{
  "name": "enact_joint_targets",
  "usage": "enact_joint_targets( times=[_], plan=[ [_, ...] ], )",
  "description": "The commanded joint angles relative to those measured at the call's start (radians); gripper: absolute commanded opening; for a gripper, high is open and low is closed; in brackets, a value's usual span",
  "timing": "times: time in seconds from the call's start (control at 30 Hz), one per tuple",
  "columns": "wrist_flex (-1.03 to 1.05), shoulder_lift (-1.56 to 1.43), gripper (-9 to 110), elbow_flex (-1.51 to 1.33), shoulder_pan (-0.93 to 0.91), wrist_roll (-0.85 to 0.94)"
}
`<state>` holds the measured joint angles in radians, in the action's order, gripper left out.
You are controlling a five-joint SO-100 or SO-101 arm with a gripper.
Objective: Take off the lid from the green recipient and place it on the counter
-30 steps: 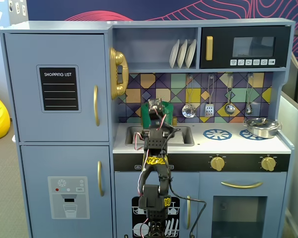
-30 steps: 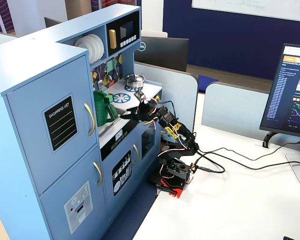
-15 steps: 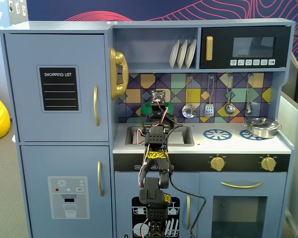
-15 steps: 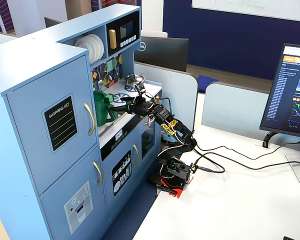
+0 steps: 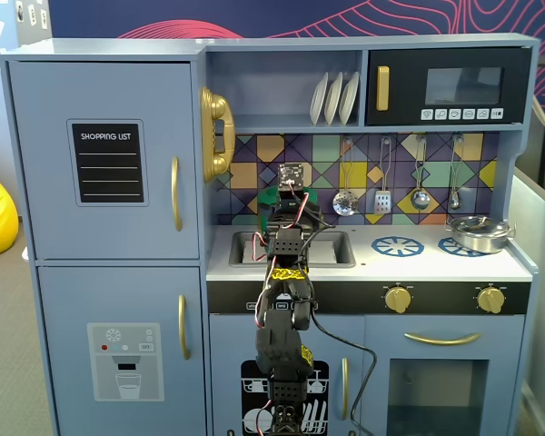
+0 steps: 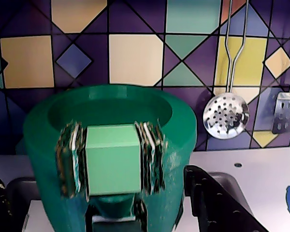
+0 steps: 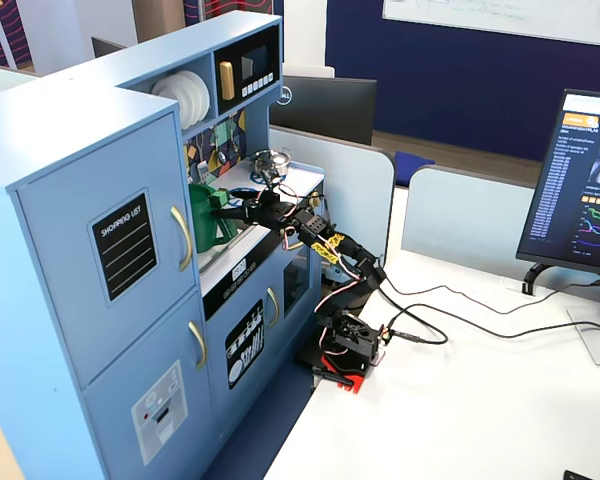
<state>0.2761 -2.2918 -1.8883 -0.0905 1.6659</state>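
Note:
In the wrist view my gripper (image 6: 111, 162) is shut, its taped pads (image 6: 70, 159) clamped on both sides of the lid's light-green block handle (image 6: 111, 145). A dark-green round body (image 6: 181, 145) with a hollow rim surrounds and backs the handle. I cannot tell where the lid ends and the green recipient begins, or whether they are apart. In a fixed view the green recipient (image 7: 202, 228) stands at the back left of the white counter (image 7: 305, 180), with my gripper (image 7: 230, 212) reaching in level at its upper part. In the front fixed view the arm hides most of the green recipient (image 5: 269, 196).
The sink (image 5: 336, 247) lies under the arm. A silver pot (image 5: 479, 234) stands on the far right burner; a blue burner ring (image 5: 397, 245) is beside the sink. A skimmer (image 6: 225, 116) and spatula (image 6: 286, 112) hang on the tiled backsplash.

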Motion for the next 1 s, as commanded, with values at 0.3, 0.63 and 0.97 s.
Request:
enact_joint_targets(
  times=[0.3,0.63,0.97],
  plan=[
    [-0.049,0.115,39,0.186,0.023,0.014],
    [-0.040,0.127,33,0.186,0.031,0.028],
    [0.015,0.150,16,0.206,0.023,0.083]
  ],
)
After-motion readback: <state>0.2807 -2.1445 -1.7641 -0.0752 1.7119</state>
